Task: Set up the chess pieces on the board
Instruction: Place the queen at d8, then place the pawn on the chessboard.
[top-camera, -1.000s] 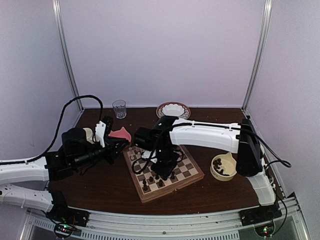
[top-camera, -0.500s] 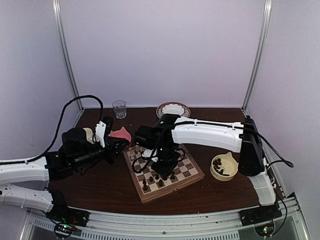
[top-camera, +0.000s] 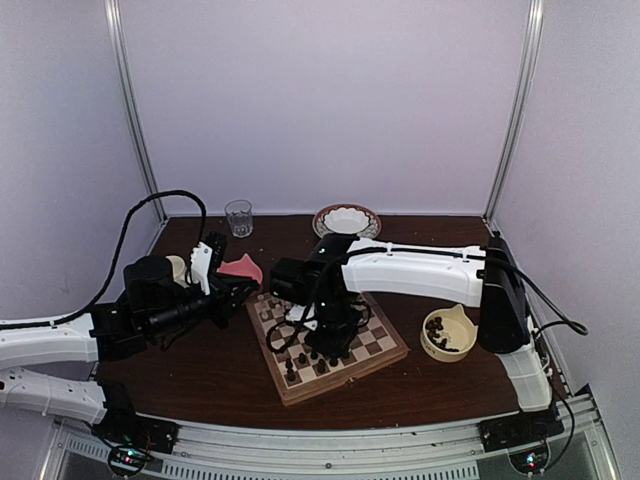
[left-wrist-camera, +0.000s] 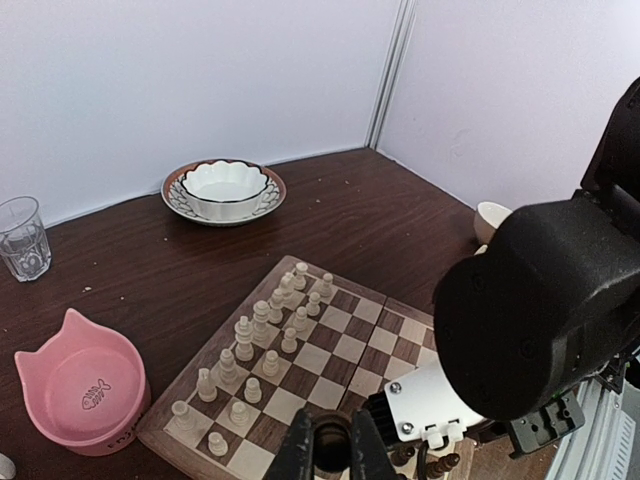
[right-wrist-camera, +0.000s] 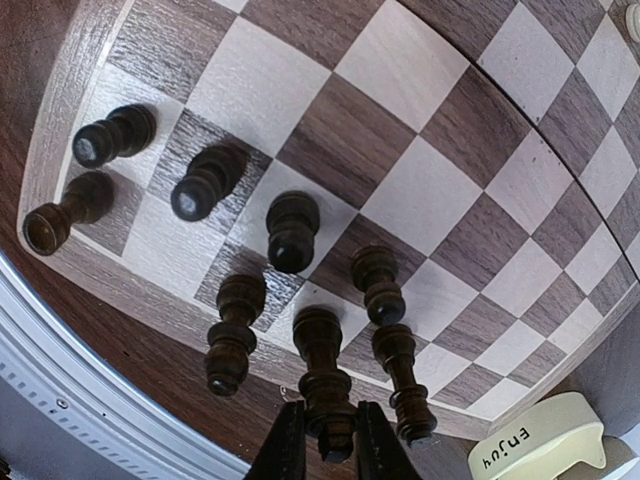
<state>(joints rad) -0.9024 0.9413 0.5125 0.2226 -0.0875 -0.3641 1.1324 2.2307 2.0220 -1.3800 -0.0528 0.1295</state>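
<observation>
**A:** Since the right gripper (right-wrist-camera: 328, 428) is clamped on a dark chess piece (right-wrist-camera: 320, 370), where does that piece lie against the board (right-wrist-camera: 440, 190)?

**B:** Over the near rows, close to the border on the arms' side, among the other dark pieces (right-wrist-camera: 290, 230). Its long axis runs in line with the fingers, with one end pinched between them. I cannot tell whether its foot touches a square.

**A:** What does the next move turn on?

**B:** The gap, I'd judge. A dark piece stands just beside it on either side, so it should travel straight along its own axis with no sideways swing.

**A:** And the left gripper (left-wrist-camera: 332, 432)?

**B:** Its fingers are closed on a dark chess piece. It hangs at the board's left edge, near the pink bowl (left-wrist-camera: 80, 385). The right arm is plainly the nearer one.
</observation>
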